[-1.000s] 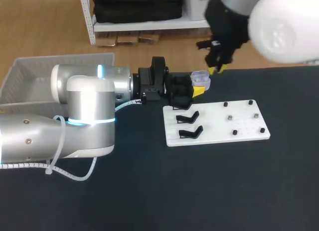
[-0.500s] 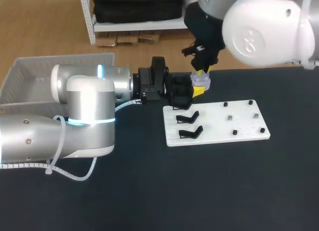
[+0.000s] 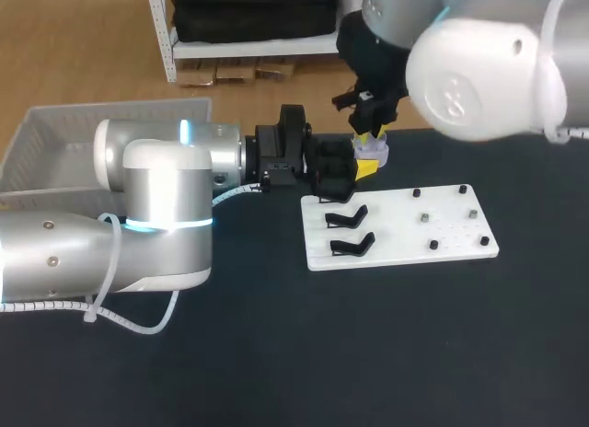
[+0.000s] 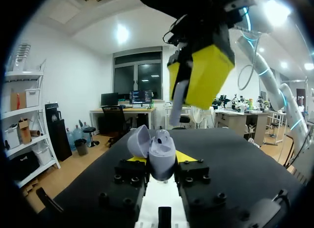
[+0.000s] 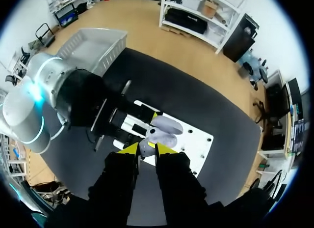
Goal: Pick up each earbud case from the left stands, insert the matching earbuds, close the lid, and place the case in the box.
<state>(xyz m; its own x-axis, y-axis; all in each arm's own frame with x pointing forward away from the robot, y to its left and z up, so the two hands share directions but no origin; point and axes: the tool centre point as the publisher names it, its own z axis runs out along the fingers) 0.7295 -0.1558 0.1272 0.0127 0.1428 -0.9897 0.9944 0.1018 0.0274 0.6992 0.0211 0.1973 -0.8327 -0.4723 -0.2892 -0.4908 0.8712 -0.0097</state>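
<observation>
Left gripper [image 4: 158, 164] jaws stand moderately apart, clamped from two sides on the earbud case [image 4: 162, 152], with a yellow tip showing at each flank. Case is smooth pale lavender plastic, rounded like a pebble. Its lid [image 4: 138, 142] is hinged back and open, and a pale rounded piece sits in the mouth. It is held off the table, just past the far left corner of the board. Right gripper [image 4: 184, 90] hangs directly above the open case, jaws nearly together, with only a narrow gap between the blocky yellow pads. A slim pale piece, an earbud [image 4: 176, 109] by its look, is pinched there and juts down toward the case without touching it. From the right wrist view the same two yellow tips frame the case below. Board [image 3: 442, 229] is a flat white rectangle lying on the matte black table [image 3: 276, 353]. Two black stands on its left side, both hooked in shape and both bare: one [image 3: 346, 215] nearer the case, one [image 3: 351, 246] nearer the front edge. Six small studs, four dark and two silver-grey, are scattered over its right half, too small to make out. One box [image 3: 55, 137], white with latticed walls, sits on the table's far left part, behind the silver left arm.
</observation>
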